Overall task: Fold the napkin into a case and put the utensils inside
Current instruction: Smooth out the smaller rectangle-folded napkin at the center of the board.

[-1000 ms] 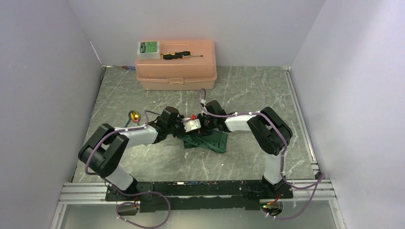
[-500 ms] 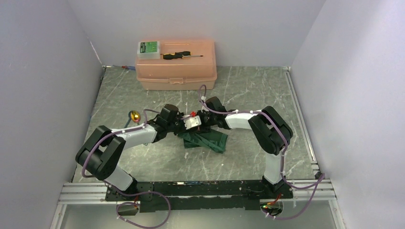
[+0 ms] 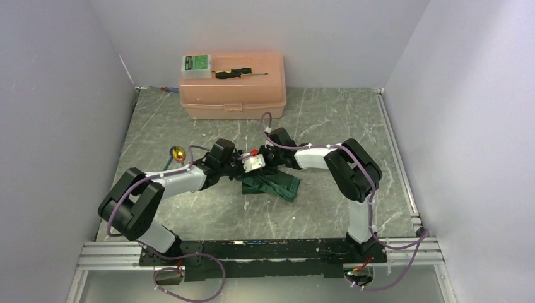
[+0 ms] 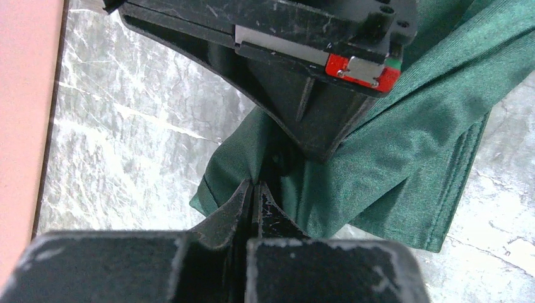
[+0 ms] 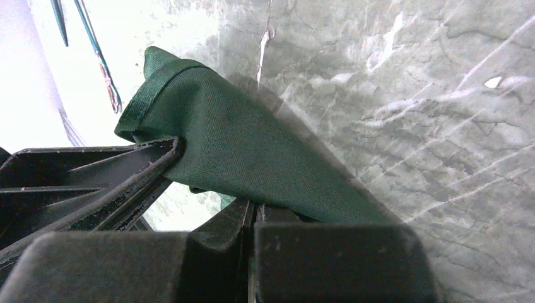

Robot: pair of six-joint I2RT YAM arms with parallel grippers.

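Marbled grey bench, mid-fold: dark green napkin bunched at centre, its raised edge pinched by left fingers and right fingers, both clamped tight, close together. Best drawn over level and taut, laid square before releasing; gold-headed spoon lying off to the left.

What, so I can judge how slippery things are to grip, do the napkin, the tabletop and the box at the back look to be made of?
The napkin: woven cloth, matte with slight sheen; fine weave and stitched hem show. The tabletop: smooth grey-green marble look, white veins; possibly printed laminate. The box: pale pink plastic, likely, slightly translucent.
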